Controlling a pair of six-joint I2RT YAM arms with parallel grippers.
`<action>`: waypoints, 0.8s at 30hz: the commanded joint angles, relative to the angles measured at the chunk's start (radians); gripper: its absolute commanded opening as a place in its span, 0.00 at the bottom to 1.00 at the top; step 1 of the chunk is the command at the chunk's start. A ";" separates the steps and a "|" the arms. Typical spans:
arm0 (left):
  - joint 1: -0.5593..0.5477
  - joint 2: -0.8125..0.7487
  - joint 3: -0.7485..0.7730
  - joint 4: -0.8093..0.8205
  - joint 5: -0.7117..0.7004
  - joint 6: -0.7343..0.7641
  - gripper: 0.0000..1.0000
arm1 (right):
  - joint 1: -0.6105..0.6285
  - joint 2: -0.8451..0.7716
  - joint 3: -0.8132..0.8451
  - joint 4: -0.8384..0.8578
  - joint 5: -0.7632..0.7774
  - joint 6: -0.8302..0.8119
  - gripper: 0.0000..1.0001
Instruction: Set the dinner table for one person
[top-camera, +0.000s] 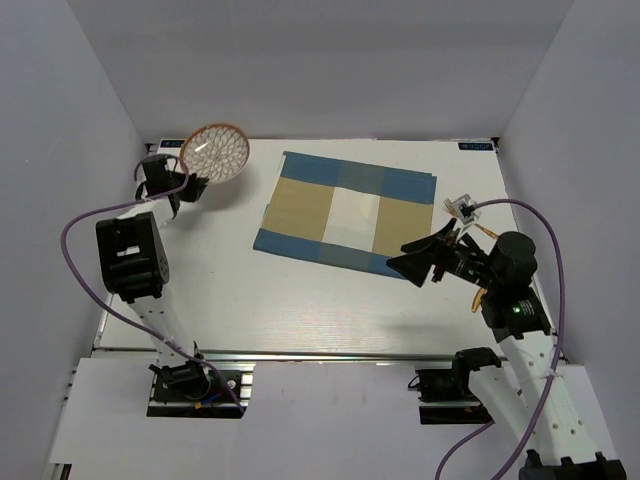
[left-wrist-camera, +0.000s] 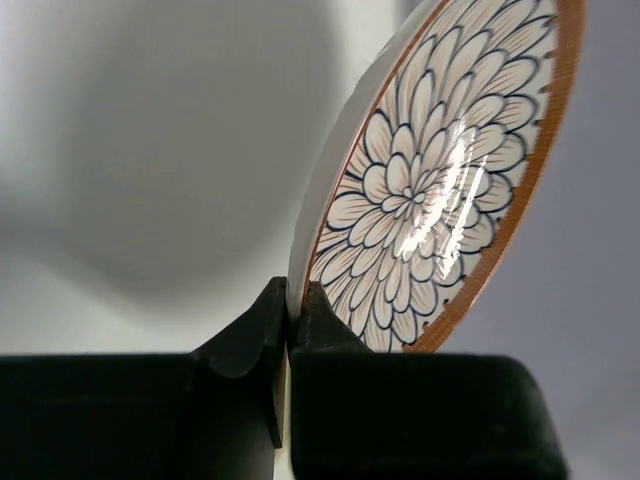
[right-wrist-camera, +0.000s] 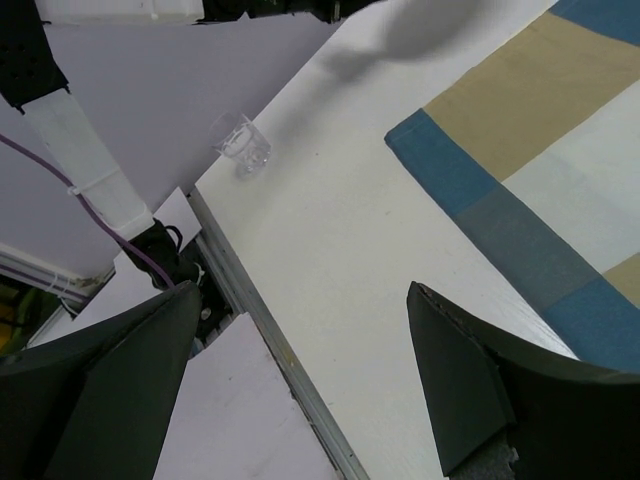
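The dinner table (top-camera: 300, 300) is a white tabletop with a metal rail (top-camera: 300, 353) along its near edge. My left gripper (top-camera: 178, 186) is shut on the rim of a plate (top-camera: 215, 152) with a flower pattern and an orange edge, and holds it raised and tilted over the far left corner. In the left wrist view the plate (left-wrist-camera: 440, 180) stands on edge between my pinched fingers (left-wrist-camera: 330, 320). My right gripper (top-camera: 405, 266) is open and empty over the near right corner of the blue-and-tan placemat (top-camera: 345, 215); in the right wrist view it (right-wrist-camera: 300, 300) hangs above bare tabletop (right-wrist-camera: 340, 230).
A small clear glass (right-wrist-camera: 243, 146) stands near the table's left edge beside the left arm. Some cutlery (top-camera: 462, 208) lies at the right, partly hidden by my right arm. White walls close the back and sides.
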 joint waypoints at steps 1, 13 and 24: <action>-0.073 -0.132 0.104 0.391 0.339 0.018 0.00 | 0.002 -0.049 0.032 -0.072 0.050 -0.004 0.89; -0.434 -0.100 0.298 -0.193 0.357 0.396 0.00 | 0.000 -0.131 0.006 -0.146 0.192 0.143 0.89; -0.583 0.093 0.387 -0.256 0.286 0.452 0.00 | 0.000 -0.190 0.022 -0.225 0.200 0.117 0.89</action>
